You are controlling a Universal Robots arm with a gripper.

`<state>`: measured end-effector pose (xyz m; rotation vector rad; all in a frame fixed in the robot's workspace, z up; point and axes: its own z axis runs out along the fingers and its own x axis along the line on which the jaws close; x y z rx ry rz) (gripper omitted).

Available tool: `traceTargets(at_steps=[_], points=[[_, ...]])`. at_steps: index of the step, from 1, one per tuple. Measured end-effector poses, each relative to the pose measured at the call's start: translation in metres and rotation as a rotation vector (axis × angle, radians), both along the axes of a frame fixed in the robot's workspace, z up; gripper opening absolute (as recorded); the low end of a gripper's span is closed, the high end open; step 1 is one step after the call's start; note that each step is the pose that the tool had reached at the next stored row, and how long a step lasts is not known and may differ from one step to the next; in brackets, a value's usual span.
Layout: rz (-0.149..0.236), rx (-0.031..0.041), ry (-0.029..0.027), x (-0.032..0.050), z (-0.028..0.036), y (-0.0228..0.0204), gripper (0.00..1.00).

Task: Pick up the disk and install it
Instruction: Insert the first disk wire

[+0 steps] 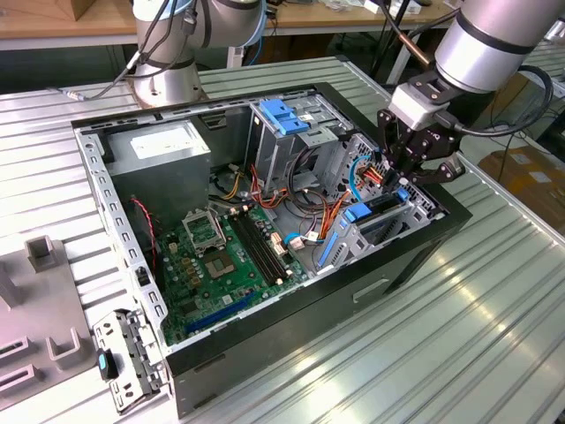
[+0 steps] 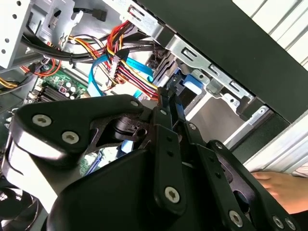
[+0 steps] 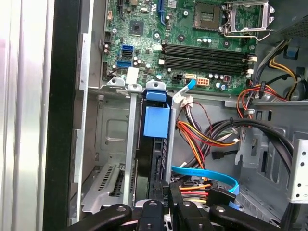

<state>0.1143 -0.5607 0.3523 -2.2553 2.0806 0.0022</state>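
Disk (image 3: 150, 159): stands on edge in the drive bay at the front corner of the computer case (image 1: 265, 331), mostly sunk between the bay's metal walls; in the first wrist view I see its dark narrow edge with blue carrier plastic at the far end.

Gripper (image 1: 399, 183): sits right over that bay, at the exterior view's right side of the case, fingers pointing down into it.

Grip state: the fingertips look drawn close together on the near end of the disk in the first wrist view, so I judge it is clamping the disk, though the contact itself is partly hidden by the linkage.

Key relation: the disk lies directly below the gripper, its long axis running away from the fingers toward the motherboard (image 3: 192, 43), in line with the bay's rails.

Seating: the disk appears deep in its slot; whether it is fully home I cannot tell.

Neighbours: a bundle of red, yellow and blue cables (image 3: 207, 139) lies just beside the bay, close to the fingers.

Blue latch (image 1: 284, 116): sits on the tall drive cage, well apart from the gripper.
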Motion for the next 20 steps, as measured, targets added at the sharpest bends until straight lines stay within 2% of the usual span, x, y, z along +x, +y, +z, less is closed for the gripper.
traceTargets(at_steps=[2,10,20], points=[[-0.002,0.0,-0.0001,-0.0005,-0.0001,-0.0018,0.17],[-0.038,-0.0002,0.0,-0.0026,-0.0018,-0.0023,0.17],[-0.026,-0.0001,0.0,-0.0028,-0.0048,-0.0029,0.17]])
